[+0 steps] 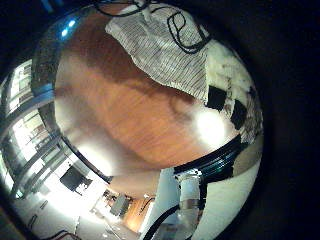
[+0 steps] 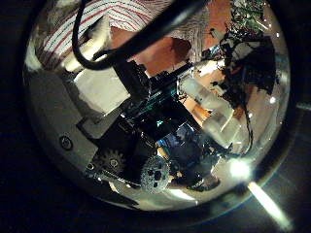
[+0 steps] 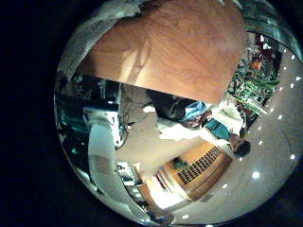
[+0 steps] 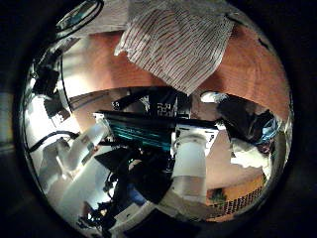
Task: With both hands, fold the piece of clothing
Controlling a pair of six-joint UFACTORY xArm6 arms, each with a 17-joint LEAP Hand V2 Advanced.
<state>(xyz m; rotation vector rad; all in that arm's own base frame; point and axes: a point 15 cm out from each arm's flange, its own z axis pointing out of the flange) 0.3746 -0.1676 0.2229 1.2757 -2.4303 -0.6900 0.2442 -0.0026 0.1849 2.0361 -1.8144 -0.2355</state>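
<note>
The striped piece of clothing (image 4: pixel 178 40) lies rumpled on the wooden table (image 3: pixel 180 47), close to both hands. In the left little finger side view the clothing (image 1: pixel 160 45) covers the table's far part, with a cable of the hand across it. The robot's own body, its arms and a cable fill most of the left thumb side view; a strip of the clothing (image 2: pixel 146 15) shows beyond them. The right hand (image 4: pixel 149 129) is at the cloth, which hangs close before its palm. Only an edge of the clothing (image 3: pixel 95 33) shows in the right little finger side view.
Bare table top (image 1: pixel 140 105) stretches between the clothing and the table's near edge. A white arm (image 1: pixel 185 205) stands off that edge, and a white arm (image 4: pixel 186 164) rises beside the table in the right thumb side view.
</note>
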